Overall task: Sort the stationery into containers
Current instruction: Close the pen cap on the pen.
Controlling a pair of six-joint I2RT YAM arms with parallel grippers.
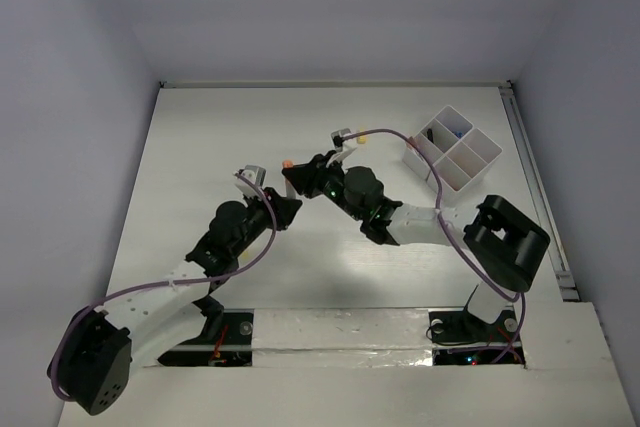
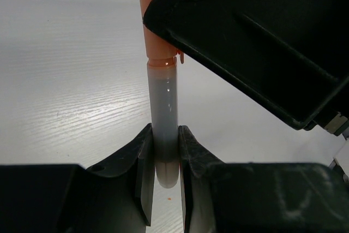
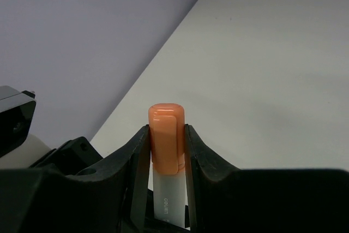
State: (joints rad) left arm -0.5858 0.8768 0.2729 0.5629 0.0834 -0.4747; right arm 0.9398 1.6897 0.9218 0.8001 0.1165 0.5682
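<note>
- Orange-capped grey tube [image 2: 162, 102]: it sits between the two grippers over the middle of the table [image 1: 200, 137], apparently clear of the surface. It is well left of the white organiser tray [image 1: 452, 147], which stands at the far right.
- Cap risk: the right gripper [image 3: 166, 145] is clamped on the orange cap [image 3: 166, 129] alone, with both pads touching its sides. If the arms draw apart, the cap may pull off the body rather than the tube passing over whole.
- Slip risk: the left gripper [image 2: 163, 151] is pinched tight on only the rounded end of the grey body. That is a short hold on a smooth, round surface, so a release or jolt at the other end could let the tube pivot or slide out.
- Strain risk: two arms hold one stiff thing, so any mismatch in their motion would twist it or drag it through the pads.
- Placing risk: the tray's compartments look narrow, and some already hold dark items. Carried by the cap, the tube could hang tilted and catch a thin wall.
- Look: it is a slim, straight cylinder. The body is translucent grey-white and glossy, with a domed end.
- The cap is opaque orange with a raised strip down one side. Small print sits just below the cap, too cut off to read.
</note>
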